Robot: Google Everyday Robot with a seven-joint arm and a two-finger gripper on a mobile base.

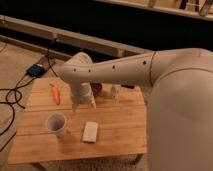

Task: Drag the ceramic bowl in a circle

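1. Camera view, layout: the wooden table (122, 127) carries a carrot (55, 93) at the left, a white cup (56, 124) at the near left and a flat white block (90, 131) near the front middle. A small pale object (115, 91) stands toward the back; too blurred to identify.
2. Camera view, task object: the ceramic bowl (96, 89) sits toward the back of the table, between the robot's wrist and the pale object. Only its dark reddish right part shows; the rest is hidden behind the wrist.
3. Camera view, gripper: the arm (117, 69) reaches in from the right and bends down over the table's middle. The gripper (84, 104) points down, well above the boards. Its two fingers stand apart, with bare wood showing between them; nothing is held.
4. Key relation: the bowl lies just beyond the gripper and slightly to the picture's right, farther from the camera. There is no contact between them.
5. Judgement: the bowl is not yet engaged. The next move likely needs a short shift back and rightward, then a descent to catch the rim.
6. Axis note: the bowl is round, so approach direction matters little. The pale object beside it is the nearest obstacle to a circular drag.
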